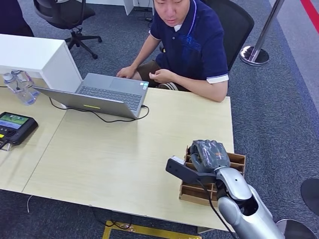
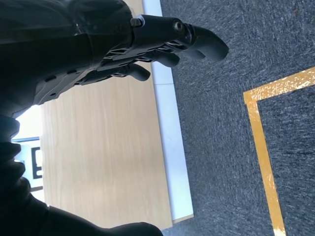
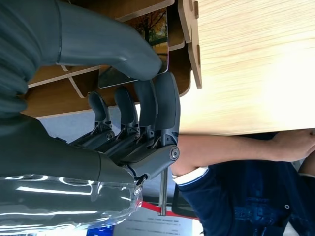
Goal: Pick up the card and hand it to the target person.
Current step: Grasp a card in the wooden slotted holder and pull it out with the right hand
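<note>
Reaching down over the wooden card rack at about 4 o'clock on the desk, the right hand sits on top of the slotted holder, near the desk's front right corner. In the right wrist view the thick thumb lies across the face of a card printed with an autumn tree scene, which stands in a slot of the rack, while the dark fingers curl toward the card's near edge; thumb and fingers bracket the card, but whether they truly clamp it I cannot tell. The left hand hangs beside the desk edge above grey carpet and a yellow floor line, fingers loosely extended and apart, holding nothing. A person in a dark blue polo shirt sits at 12 o'clock behind the desk, one hand on an open grey laptop, the other hand held near the chest. A black handheld device with a lit screen lies at 9 o'clock, with clear plastic bottles near 10 o'clock. A black cable runs from the laptop across the desk.
</note>
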{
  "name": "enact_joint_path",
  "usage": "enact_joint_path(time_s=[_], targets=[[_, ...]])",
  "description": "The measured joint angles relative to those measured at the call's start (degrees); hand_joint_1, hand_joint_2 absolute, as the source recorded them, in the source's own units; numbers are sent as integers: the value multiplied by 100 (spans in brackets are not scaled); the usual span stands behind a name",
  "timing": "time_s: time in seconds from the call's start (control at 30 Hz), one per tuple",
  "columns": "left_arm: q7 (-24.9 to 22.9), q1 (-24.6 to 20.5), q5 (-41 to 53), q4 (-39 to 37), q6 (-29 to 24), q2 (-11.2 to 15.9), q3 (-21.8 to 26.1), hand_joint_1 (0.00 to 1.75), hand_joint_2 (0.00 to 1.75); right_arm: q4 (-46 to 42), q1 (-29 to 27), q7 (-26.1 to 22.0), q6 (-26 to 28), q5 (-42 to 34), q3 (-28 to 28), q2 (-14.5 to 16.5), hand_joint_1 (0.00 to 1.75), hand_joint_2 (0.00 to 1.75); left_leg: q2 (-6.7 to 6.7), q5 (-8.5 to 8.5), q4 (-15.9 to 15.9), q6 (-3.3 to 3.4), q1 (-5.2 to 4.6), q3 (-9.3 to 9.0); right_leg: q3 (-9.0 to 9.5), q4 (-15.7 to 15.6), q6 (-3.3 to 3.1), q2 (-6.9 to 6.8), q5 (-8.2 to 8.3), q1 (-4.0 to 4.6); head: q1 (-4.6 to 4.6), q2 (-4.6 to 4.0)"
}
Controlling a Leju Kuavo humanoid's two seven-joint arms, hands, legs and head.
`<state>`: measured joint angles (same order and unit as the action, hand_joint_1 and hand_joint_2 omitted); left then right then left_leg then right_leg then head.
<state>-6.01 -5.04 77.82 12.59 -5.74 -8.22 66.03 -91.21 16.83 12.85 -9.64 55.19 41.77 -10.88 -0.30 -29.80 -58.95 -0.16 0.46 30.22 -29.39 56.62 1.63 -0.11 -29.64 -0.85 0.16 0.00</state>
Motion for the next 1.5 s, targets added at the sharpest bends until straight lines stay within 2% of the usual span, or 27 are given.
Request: enact_joint_path(time_s=[0.33,0.57,0.67,0.7,0.8,0.9,1.5], targets=[[-1,0,23,0,5,0,0,0,175,0,0,-2,0,0,0,0,124,175,0,0,0,0,0,0,0,0,0,0,0,0,-1,0],[-3,0,36,0,8,0,0,0,175,28,17,-2,-9,-7,2,0,131,175,0,0,0,0,0,0,0,0,0,0,0,0,0,0],[-3,0,36,0,50,0,0,0,44,59,45,-5,-17,-20,6,0,135,175,0,0,0,0,0,0,0,0,0,0,0,0,1,0],[1,0,30,0,102,0,0,0,44,68,52,-7,-21,-25,7,0,137,175,0,0,0,0,0,0,0,0,0,0,0,0,1,0],[100,0,-35,0,384,7,1,0,175,95,64,-13,-32,-34,7,0,147,175,0,0,0,0,0,0,1,0,0,0,0,0,1,0],[186,2,-69,0,541,17,2,0,175,114,73,-19,-43,-39,7,0,148,175,0,0,0,0,0,0,1,0,0,0,0,0,1,0],[232,2,-88,0,602,34,3,0,175,140,91,-28,-44,-60,7,0,148,175,0,0,0,0,0,-2,2,0,0,0,0,0,-1,0]])
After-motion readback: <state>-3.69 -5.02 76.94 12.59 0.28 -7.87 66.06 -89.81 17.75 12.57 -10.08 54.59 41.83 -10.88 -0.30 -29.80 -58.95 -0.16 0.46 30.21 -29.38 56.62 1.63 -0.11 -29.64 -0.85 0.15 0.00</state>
